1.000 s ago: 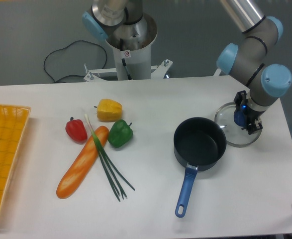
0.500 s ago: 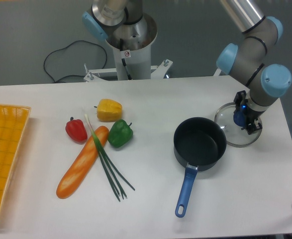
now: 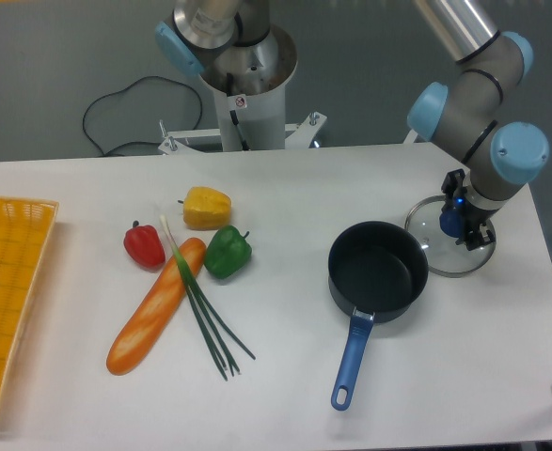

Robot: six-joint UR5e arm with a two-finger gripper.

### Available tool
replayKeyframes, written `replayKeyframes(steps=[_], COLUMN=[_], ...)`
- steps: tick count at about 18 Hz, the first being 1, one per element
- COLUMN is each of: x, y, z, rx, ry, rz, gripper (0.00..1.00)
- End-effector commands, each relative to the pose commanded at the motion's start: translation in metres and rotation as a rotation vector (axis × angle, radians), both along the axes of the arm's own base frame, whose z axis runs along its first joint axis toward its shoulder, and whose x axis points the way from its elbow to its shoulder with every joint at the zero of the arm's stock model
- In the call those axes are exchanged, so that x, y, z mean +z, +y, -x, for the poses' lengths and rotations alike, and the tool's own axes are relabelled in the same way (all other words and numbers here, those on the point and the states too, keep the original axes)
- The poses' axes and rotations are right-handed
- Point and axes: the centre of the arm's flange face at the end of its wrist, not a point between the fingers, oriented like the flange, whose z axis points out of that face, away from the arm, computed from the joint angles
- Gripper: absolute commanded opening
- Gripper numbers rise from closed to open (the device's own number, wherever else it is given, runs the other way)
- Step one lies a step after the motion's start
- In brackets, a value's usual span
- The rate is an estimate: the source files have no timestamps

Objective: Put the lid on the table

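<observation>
My end effector (image 3: 465,224) sits over the lid (image 3: 448,252) at the counter (image 3: 501,348) right edge; the saucepan (image 3: 377,271) blocks me just to the left, touching the lid's rim, while bare counter lies open toward the front

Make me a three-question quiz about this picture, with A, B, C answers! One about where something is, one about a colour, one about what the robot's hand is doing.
1. Where is the lid?
A. On the saucepan
B. On the table, right of the saucepan
C. In the basket

2. What colour is the saucepan handle?
A. Blue
B. Red
C. Yellow

3. The gripper is:
A. Over the peppers
B. Holding the baguette
C. At the lid's knob

Answers:
1 B, the lid sits beside the open pan on the table.
2 A, the handle looks blue.
3 C, the fingers flank the blue knob.
</observation>
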Motion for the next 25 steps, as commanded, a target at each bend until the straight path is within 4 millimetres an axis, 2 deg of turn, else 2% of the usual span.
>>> replayKeyframes(steps=[3,5,9,11,14,17,19,25], x=[0.014,0.030,0.059,0.074,0.112,0.149,0.159,0.169], y=[0.002,0.004,0.017,0.025,0.040,0.044,0.046,0.042], z=[0.006,0.011,0.007,0.000,-0.017,-0.033,-0.041,-0.049], rx=[0.005,0.005,0.085,0.085,0.095,0.123,0.116,0.127], ry=[0.026,0.055,0.105,0.123,0.183,0.227,0.227,0.203], rz=[-0.013,-0.023,-0.072,-0.092,-0.099,-0.127,-0.130,-0.167], gripper=[1.00,1.00,1.00,1.00,1.00,1.00,1.00,1.00])
